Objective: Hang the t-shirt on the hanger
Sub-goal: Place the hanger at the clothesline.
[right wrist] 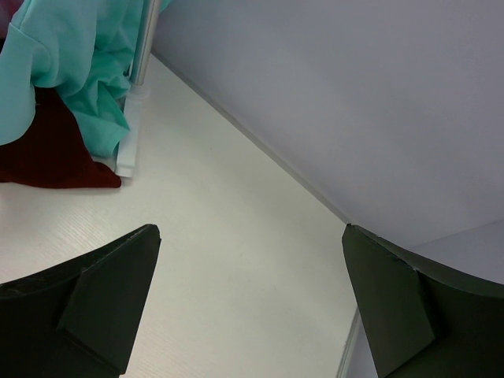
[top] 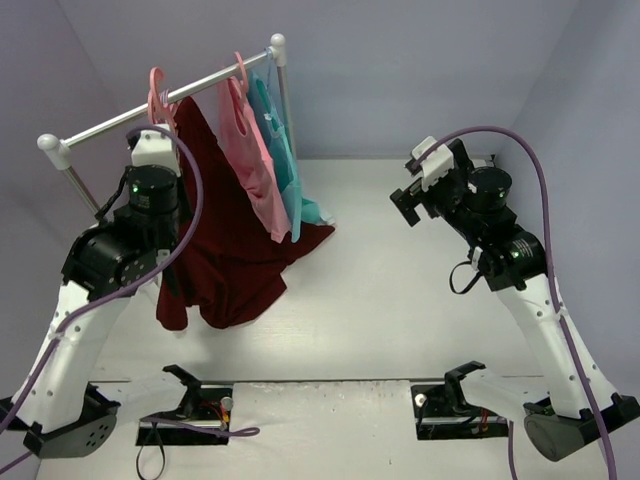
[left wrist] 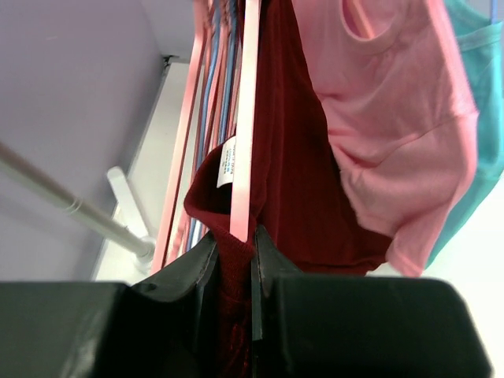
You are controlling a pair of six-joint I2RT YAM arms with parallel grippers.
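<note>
The dark maroon t-shirt (top: 232,255) hangs from the left part of the rail, its hem trailing on the table. The salmon-pink hanger (top: 157,95) is hooked over the rail above it. In the left wrist view one hanger arm (left wrist: 244,118) runs down beside the shirt's collar (left wrist: 276,157), by the white label. My left gripper (left wrist: 235,240) is shut on the maroon collar fabric just below that arm; from above it (top: 160,130) sits right under the rail. My right gripper (right wrist: 248,307) is open and empty, raised over the table at the right (top: 410,205).
A pink garment (top: 250,165) and a teal garment (top: 287,170) hang on the same rail (top: 200,80), right of the shirt. Other thin hangers (left wrist: 213,94) crowd the rail's left end. The rack's post (right wrist: 146,39) and foot stand at the back.
</note>
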